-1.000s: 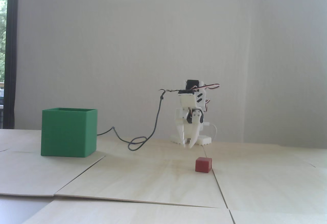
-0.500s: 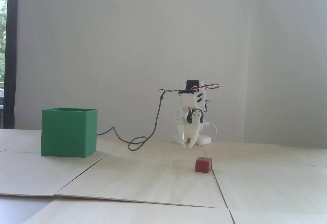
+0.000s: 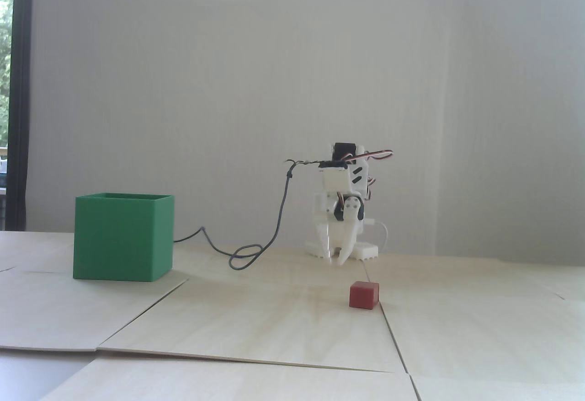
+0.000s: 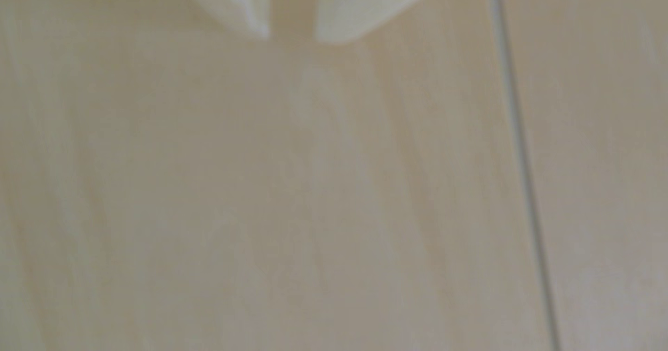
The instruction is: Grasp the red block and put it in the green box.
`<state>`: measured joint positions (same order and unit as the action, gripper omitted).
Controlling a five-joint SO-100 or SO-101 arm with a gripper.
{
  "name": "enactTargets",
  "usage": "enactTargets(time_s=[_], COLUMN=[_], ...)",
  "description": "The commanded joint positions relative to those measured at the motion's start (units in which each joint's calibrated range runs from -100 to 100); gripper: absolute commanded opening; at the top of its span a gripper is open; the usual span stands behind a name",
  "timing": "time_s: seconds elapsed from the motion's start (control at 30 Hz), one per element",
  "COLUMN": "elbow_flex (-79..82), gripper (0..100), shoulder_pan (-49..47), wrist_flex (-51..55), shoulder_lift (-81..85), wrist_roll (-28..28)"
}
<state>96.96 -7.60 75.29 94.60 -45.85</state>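
Right now the red block (image 3: 364, 295) sits untouched on the desk (image 3: 256, 323), toward the near-right part of the wood panels in the fixed view, just beside a seam between panels. Gripper (image 3: 335, 261) hangs behind it, tips pointing down near the arm's base at the far side of the desk, clearly apart from the block. Its jaws stand slightly parted with nothing between them; wrist view shows the two white tips of the gripper (image 4: 292, 38) with a narrow gap over bare wood, block not in that view. The green box (image 3: 123, 236) stands well apart at the left side of the desk, top open, empty as far as visible.

Step in hand, my read: reach. To do it well, widen the jaws first, bring the gripper forward over the block, square the fingers to two flat faces, descend straight, close low on the cube.

Versus the earlier frames: nothing has moved, arm, block and box sit in the same places.
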Motion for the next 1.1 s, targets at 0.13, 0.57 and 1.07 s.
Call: enactTargets(time_s=[0.13, 0.57, 1.07], elbow_flex=[0.83, 0.83, 0.83], gripper=[2, 2, 2], shoulder_pan=[0.25, 0.25, -0.56], wrist_flex=[1.69, 1.69, 1.69], shoulder_lift=[0.90, 0.90, -0.05], wrist_roll=[0.25, 0.25, -0.01])
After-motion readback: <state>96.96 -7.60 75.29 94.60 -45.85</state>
